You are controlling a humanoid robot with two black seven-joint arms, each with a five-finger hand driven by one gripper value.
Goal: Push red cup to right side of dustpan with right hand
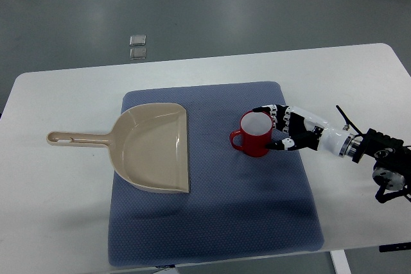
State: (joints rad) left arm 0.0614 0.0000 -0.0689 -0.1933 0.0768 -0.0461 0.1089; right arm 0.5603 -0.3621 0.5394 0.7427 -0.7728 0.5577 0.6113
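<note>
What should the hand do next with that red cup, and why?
Probably nudge the red cup a little further left, toward the dustpan. The right hand is already against the cup's right side, fingers partly round it, and a strip of bare blue mat separates the cup's handle from the dustpan's open straight edge. A short, gentle push should close that gap without tipping the cup.

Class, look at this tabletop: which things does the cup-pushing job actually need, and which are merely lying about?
Needed for the job:
red cup
dustpan
right hand, against the cup's right side

Just there:
blue mat under both
white table
two small clear squares on the floor beyond the table
</note>
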